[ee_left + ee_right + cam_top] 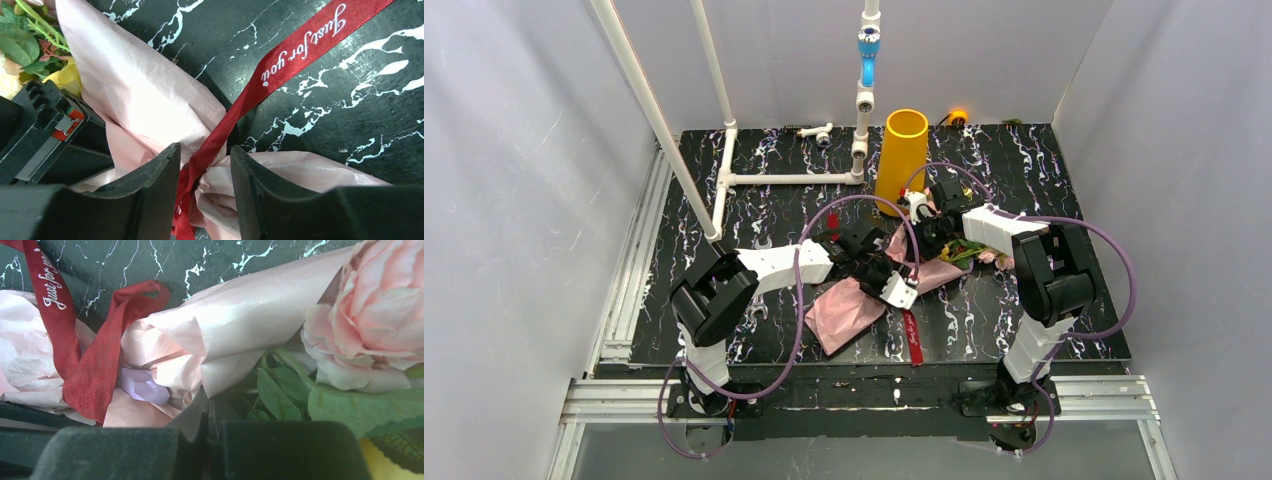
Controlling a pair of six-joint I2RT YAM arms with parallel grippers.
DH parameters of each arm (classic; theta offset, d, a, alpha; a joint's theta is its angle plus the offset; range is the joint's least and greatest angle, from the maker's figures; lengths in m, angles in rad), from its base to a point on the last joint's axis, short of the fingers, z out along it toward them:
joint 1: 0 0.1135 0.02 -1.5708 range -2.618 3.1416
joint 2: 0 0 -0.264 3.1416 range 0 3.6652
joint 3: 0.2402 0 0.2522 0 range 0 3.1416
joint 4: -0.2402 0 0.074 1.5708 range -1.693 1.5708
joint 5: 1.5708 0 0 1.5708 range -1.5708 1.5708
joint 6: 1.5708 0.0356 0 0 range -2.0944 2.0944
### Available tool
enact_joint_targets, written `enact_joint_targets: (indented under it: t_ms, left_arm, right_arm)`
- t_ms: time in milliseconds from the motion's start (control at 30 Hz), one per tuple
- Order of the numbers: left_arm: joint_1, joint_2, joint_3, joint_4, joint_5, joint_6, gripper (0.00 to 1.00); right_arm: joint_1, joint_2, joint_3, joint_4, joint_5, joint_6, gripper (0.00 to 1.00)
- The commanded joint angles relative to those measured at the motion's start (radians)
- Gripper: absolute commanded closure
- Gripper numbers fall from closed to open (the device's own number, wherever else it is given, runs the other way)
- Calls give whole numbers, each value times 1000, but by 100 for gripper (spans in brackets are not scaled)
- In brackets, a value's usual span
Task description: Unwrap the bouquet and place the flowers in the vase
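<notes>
The bouquet [854,305] lies on the dark marbled table, its pink paper [140,95] still round the stems. A dark red ribbon [295,50] crosses the pinched waist of the paper. My left gripper [205,155] stands open astride that waist, ribbon and crumpled paper between its fingers. My right gripper [207,402] is shut, its tips at the folded edge of the paper [250,320] beside green leaves; I cannot tell whether paper is pinched. A pink rose [380,305] of the flowers [984,255] pokes out at the open end. The mustard-yellow vase [902,160] stands upright behind both grippers.
A white pipe frame [789,179] with a blue section [867,60] runs along the back left, close to the vase. The ribbon's loose tail [911,340] trails toward the table's front edge. Grey walls close in both sides.
</notes>
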Motion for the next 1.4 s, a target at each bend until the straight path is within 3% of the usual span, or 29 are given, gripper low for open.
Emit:
enact_joint_targets:
  t_ms: [0, 200, 433, 733, 1000, 1200, 1367]
  left_arm:
    - [-2, 13, 9, -95, -85, 14, 62]
    - [-3, 4, -15, 75, -178, -78, 76]
    - [-1, -159, -24, 102, -26, -227, 100]
    - [57, -375, 20, 164, -1, -624, 100]
    - [261, -488, 100, 158, -99, -1063, 100]
    - [352, -528, 110, 117, -193, -1196, 100]
    - [424, -538, 97, 50, -350, -1256, 100]
  right_arm:
    - [-3, 92, -55, -128, 147, -58, 99]
    - [-3, 92, -57, -126, 152, -63, 99]
    - [-3, 94, -58, -125, 172, -69, 99]
    - [-3, 99, -70, -114, 178, -59, 99]
    - [-3, 104, -74, -111, 195, -64, 99]
    - [-3, 104, -74, -115, 197, -73, 99]
    - [-3, 101, -74, -121, 198, -87, 99]
